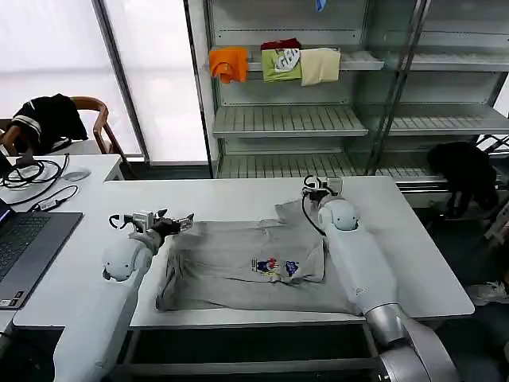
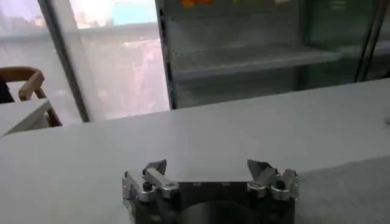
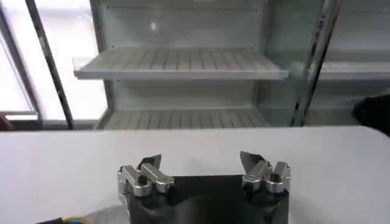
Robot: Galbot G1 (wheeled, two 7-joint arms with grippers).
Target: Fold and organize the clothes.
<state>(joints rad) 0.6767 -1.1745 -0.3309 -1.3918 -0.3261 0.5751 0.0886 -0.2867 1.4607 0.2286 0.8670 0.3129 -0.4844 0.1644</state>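
You have the grey tee (image 1: 238, 267) lying flat on the white table (image 1: 413, 263), partly folded, its small colourful chest print (image 1: 276, 267) facing up near the middle. Your left gripper (image 1: 151, 220) sits at the tee's far left corner, fingers (image 2: 153, 170) spread apart with nothing between them. Your right gripper (image 1: 321, 186) is at the far right edge of the tee, by the sleeve, fingers (image 3: 149, 165) likewise apart and empty. Behind the table, the shelf (image 1: 290, 119) carries orange, green and cream folded garments (image 1: 274, 64).
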